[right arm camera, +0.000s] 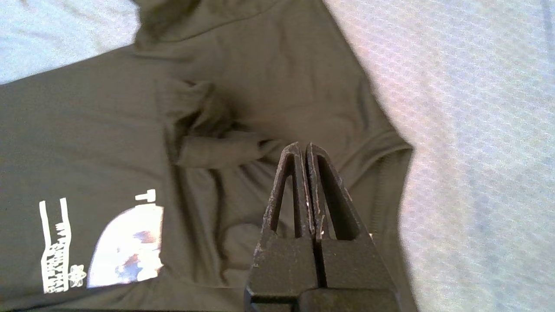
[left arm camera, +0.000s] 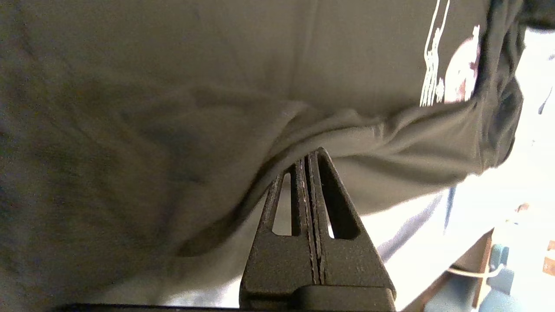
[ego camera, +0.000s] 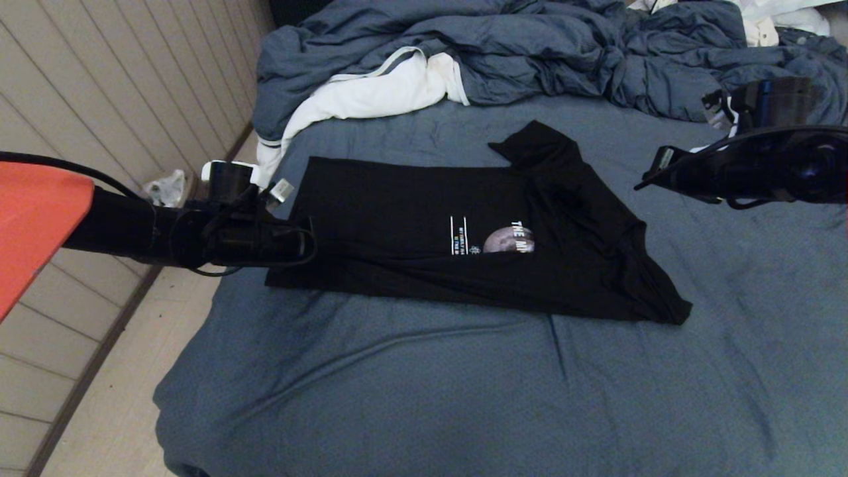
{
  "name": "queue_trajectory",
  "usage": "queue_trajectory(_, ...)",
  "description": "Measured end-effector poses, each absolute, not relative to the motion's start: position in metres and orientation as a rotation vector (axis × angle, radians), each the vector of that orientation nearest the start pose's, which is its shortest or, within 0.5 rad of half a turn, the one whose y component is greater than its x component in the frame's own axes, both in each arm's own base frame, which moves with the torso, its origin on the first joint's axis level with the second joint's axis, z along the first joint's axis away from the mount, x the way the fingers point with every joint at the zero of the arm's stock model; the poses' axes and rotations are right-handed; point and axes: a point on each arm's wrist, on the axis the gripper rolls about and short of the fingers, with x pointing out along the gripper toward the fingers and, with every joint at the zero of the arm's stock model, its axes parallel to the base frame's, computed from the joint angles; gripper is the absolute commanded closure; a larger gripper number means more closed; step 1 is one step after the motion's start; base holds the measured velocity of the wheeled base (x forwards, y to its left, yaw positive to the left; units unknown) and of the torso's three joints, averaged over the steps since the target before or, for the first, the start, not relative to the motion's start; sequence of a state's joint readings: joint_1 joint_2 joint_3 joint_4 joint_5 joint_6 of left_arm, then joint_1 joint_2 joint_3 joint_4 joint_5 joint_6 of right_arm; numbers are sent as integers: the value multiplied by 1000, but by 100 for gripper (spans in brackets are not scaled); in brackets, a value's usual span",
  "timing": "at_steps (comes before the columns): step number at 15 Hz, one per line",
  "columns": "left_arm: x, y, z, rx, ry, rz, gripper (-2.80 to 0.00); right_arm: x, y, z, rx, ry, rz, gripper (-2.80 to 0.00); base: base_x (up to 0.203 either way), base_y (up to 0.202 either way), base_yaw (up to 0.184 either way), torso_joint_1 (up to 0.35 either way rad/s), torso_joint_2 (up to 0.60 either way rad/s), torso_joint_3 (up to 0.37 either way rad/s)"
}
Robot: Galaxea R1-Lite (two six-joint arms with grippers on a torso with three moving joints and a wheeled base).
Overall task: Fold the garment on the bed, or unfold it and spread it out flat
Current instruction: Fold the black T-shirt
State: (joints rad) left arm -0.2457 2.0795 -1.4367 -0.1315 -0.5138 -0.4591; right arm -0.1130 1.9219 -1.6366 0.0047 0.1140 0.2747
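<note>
The left arm reaches in level from beside the bed [ego camera: 411, 397], its dark forearm ending at the garment's hem-side edge. In the left wrist view the left gripper [left arm camera: 308, 156] has its two fingers pressed flat together, and their tips sit against a raised fold along the garment's [left arm camera: 217, 86] edge. Whether any cloth is actually caught between them cannot be told; no fabric shows in the seam between the fingers.

The right arm hangs above the bed on the garment's collar side, clear of the fabric in the head view, with its wrist pointing down toward the shirt. The right gripper [right arm camera: 303, 149] also has its fingers pressed together with nothing between them, and its tips hover over the garment's [right arm camera: 108, 130] wrinkled shoulder area near the neckline.

The garment [ego camera: 411, 218] lies on the middle of the bed, black, partly folded: its near long side is turned over onto the chest, hiding part of the moon print and lettering. One sleeve sticks out from the garment toward the rumpled duvet [ego camera: 503, 53]; the other corner trails off in a point on the right arm's side. A white cloth [ego camera: 371, 93] lies just beyond the garment's hem corner, against the duvet.
</note>
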Motion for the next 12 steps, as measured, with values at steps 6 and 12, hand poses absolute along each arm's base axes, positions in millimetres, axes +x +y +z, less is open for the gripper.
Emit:
queue_trajectory(6, 435, -113, 177, -564, 628, -597, 0, 388, -42, 276, 305, 284, -39, 0, 0, 0, 0, 0, 0, 0)
queue_trajectory(12, 452, -112, 198, -603, 540, -507, 0, 384, -42, 281, 304, 271, -39, 0, 0, 0, 0, 0, 0, 0)
